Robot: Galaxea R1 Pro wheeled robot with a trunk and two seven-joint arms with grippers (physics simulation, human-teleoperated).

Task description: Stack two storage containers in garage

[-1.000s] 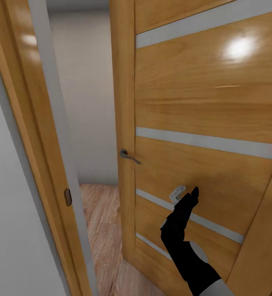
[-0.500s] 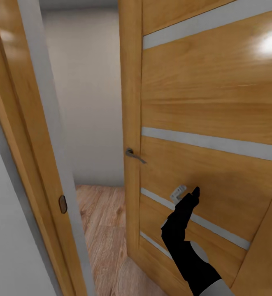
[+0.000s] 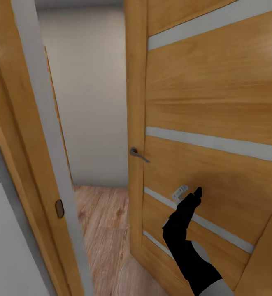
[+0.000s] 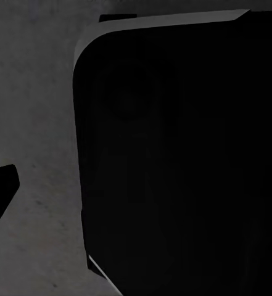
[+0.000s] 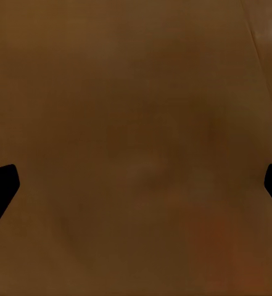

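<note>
Neither red-orange storage container is in view. In the head view my right arm reaches up to a tall wooden door (image 3: 218,102), and my right gripper (image 3: 191,197) rests against its lower panel. The right wrist view looks flat onto brown wood (image 5: 136,111), with my right gripper (image 5: 136,185) open and both fingertips far apart at the picture's edges. My left gripper (image 4: 136,185) points down at dark grey speckled floor (image 4: 37,123); one fingertip (image 4: 0,191) stands wide out, the other is lost against a black rounded part of the robot (image 4: 185,154).
The door stands partly open, its metal handle (image 3: 138,155) on the left edge. A wooden door frame (image 3: 29,135) with a strike plate (image 3: 59,208) lies close on the left. Through the gap I see light wood-plank flooring (image 3: 103,222) and a beige wall (image 3: 94,102).
The whole head view has shifted, so the camera moved. The door's edge and handle sit further right and the gap looks wider. My right arm keeps its pose against the door.
</note>
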